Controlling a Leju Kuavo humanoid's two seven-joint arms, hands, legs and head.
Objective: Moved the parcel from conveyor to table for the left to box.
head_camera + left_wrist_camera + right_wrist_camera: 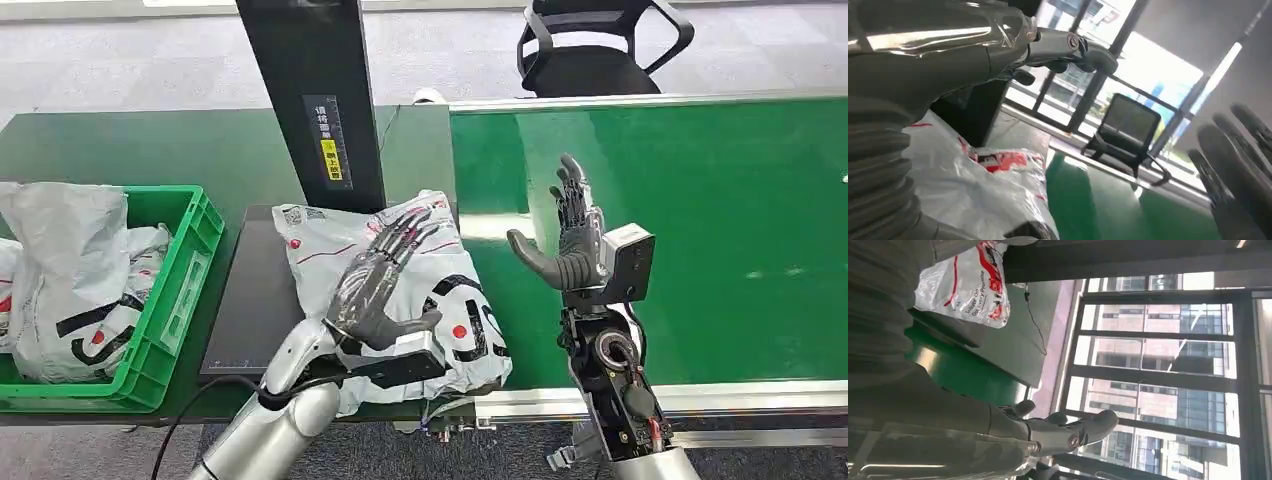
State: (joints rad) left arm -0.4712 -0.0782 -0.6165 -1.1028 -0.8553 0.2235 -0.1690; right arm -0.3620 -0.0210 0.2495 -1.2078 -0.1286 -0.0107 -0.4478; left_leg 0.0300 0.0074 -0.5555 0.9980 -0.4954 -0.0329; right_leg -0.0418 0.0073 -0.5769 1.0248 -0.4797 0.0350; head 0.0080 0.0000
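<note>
Now parcel (pixel 400 290) lies on table under flat open left hand (pixel 380 285), right hand (pixel 570 245) open, empty, beside it

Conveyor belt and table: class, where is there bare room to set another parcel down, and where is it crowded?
Free: the green conveyor belt beyond the right hand. Crowded: the green crate holding bags, and the dark mat, partly under the parcel beneath the left hand.

crinkled glossy plastic parcel (pixel 400 290), glossy smooth green conveyor belt (pixel 700 230), matt dark scale plate (pixel 250 300), moulded green plastic crate (pixel 170 320), polished silver metal arm (pixel 270 420), matt dark left hand (pixel 385 290)
</note>
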